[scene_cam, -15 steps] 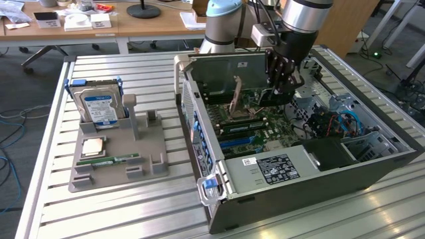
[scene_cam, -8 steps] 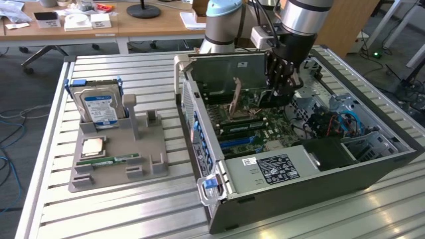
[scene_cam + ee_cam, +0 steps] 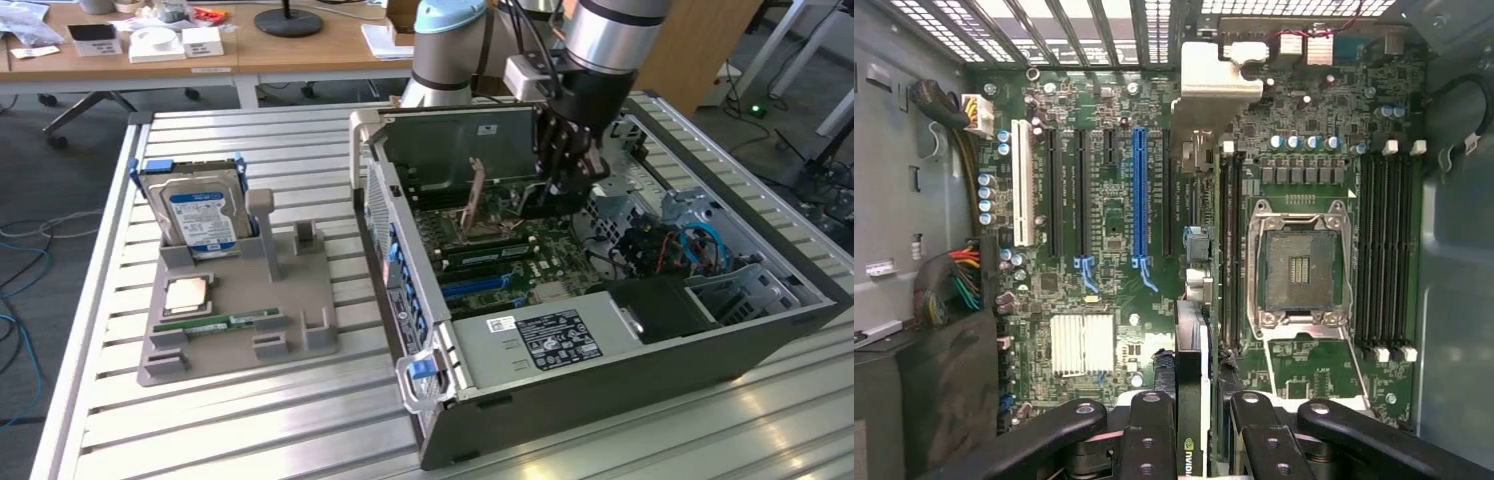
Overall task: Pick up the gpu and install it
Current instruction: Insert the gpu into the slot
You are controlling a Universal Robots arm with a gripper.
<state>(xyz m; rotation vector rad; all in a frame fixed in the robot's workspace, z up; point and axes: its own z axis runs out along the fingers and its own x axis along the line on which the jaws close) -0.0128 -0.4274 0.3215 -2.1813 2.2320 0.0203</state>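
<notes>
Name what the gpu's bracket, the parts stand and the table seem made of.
Bracket of the gpu: bare sheet metal, pale satin sheen. Parts stand: probably plastic, matte grey, no glints. Table: likely aluminium, ribbed slats reflecting light.

gpu point(image 3: 1192, 340): edge-on, faces hidden | tool point(image 3: 1196, 405): fingers point(image 3: 1149, 435) cut by picture edge

The gpu point(image 3: 1192, 385) has a matt dark board and a pale, smooth metal bracket point(image 3: 1219, 75).
</notes>
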